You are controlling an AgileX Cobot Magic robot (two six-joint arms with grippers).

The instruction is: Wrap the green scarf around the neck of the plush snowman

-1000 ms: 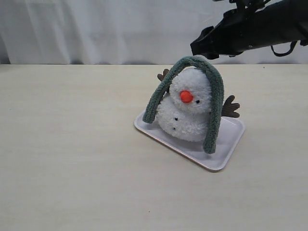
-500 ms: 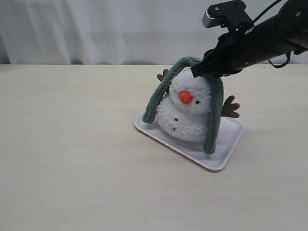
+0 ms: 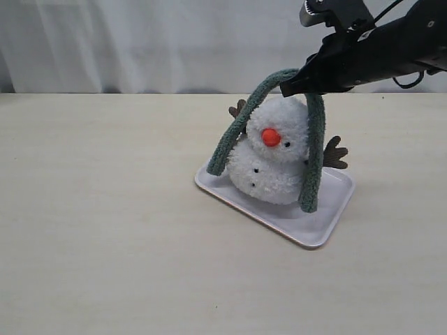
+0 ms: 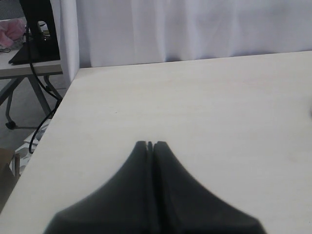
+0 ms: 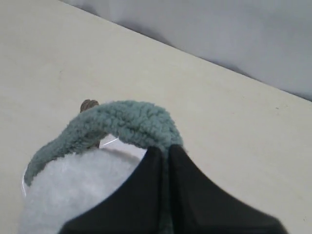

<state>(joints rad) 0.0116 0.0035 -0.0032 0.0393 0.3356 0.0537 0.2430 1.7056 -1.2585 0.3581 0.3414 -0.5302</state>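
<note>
The right claw [image 3: 292, 85] is closed on the scarf [image 3: 237, 132] at the crest of its arch, seemingly so that the loop can be carried clear of the head [image 3: 283, 118]; the pinch itself is partly hidden. Both ends are draped down either side of the snowman [image 3: 269, 174], which is seated on a tray [image 3: 318, 234]. The neck [image 3: 253, 150] is not yet wrapped. Snagging on a twig arm [image 3: 334, 153] is likely. The left claw [image 4: 150, 144] is shut on nothing over bare tabletop [image 4: 219, 107].

Right arm: 1, black, entering exterior view from 2 o'clock, slanting down toward 8 o'clock. Right gripper [image 3: 290, 86]: jaws pinched on the green scarf [image 3: 316, 139]. Left gripper [image 4: 150, 145]: jaws pressed together, tips touching.
</note>
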